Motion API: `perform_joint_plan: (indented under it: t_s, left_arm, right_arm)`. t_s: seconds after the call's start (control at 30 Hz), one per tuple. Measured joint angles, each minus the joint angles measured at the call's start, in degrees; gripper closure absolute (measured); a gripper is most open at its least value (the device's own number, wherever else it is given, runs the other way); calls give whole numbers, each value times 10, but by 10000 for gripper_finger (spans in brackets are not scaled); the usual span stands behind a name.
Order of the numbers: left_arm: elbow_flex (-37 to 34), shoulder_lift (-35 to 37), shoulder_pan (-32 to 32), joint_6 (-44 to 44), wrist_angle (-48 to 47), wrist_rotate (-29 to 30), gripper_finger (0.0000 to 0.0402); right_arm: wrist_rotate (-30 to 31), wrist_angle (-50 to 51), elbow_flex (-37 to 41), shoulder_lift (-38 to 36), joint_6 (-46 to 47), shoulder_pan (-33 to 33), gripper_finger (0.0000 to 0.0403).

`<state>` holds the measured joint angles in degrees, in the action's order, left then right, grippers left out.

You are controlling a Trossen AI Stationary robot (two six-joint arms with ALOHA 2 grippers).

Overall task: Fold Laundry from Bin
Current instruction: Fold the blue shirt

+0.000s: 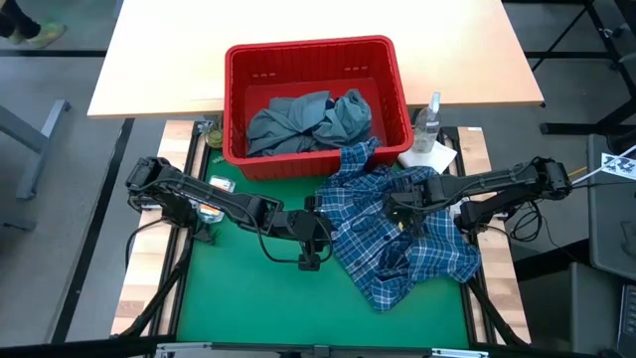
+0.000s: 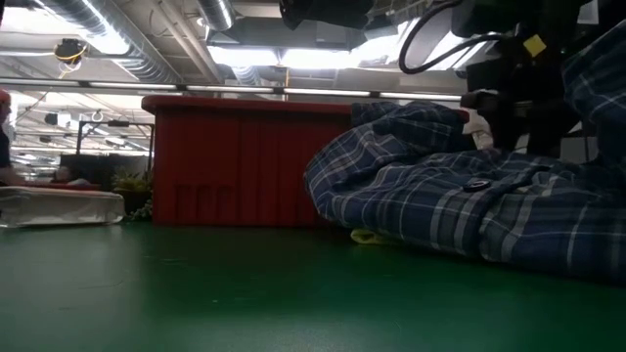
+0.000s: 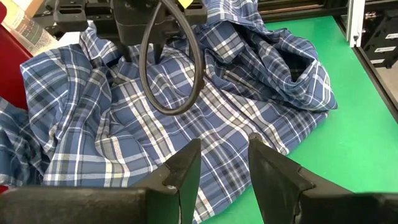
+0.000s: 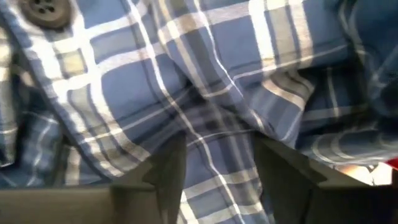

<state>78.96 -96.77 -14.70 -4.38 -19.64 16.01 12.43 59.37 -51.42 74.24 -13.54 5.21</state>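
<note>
High view shows us the red bin [image 1: 235, 94] holding grey-blue laundry [image 1: 308, 121], the plaid shirt [image 1: 407, 239] spilling onto the green worktop [image 1: 248, 298], both the left pincer [image 1: 312, 261] and right pincer [image 1: 397, 221] open.

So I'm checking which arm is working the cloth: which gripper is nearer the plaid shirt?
The right gripper: it sits on top of the plaid shirt, fingers open against the cloth. The left gripper is open at the shirt's edge, over the green mat.

bin [image 1: 313, 60]: we see it at the mat's [image 1: 238, 298] far edge
grey garment [image 1: 308, 121]: in the bin
plaid shirt [image 1: 397, 239]: on the mat's right half, touching the bin's near right corner
bottle [image 1: 427, 124]: just right of the bin
</note>
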Motion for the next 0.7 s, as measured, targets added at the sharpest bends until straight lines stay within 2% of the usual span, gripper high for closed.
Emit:
perform_joint_plan:
  t_s: [0.17, 0.4, 0.57, 0.7]
  left_arm:
    - [0, 0, 0, 0, 0, 0, 273]
    - [0, 0, 0, 0, 0, 0, 273]
    - [0, 0, 0, 0, 0, 0, 273]
    - [0, 0, 0, 0, 0, 0, 273]
  right_arm:
    - [44, -10, 0, 0, 0, 0, 176]
    - [44, -70, 0, 0, -17, 0, 163]
    - [-4, -73, 0, 0, -28, 0, 184]
    - [-20, -73, 0, 0, -30, 0, 231]
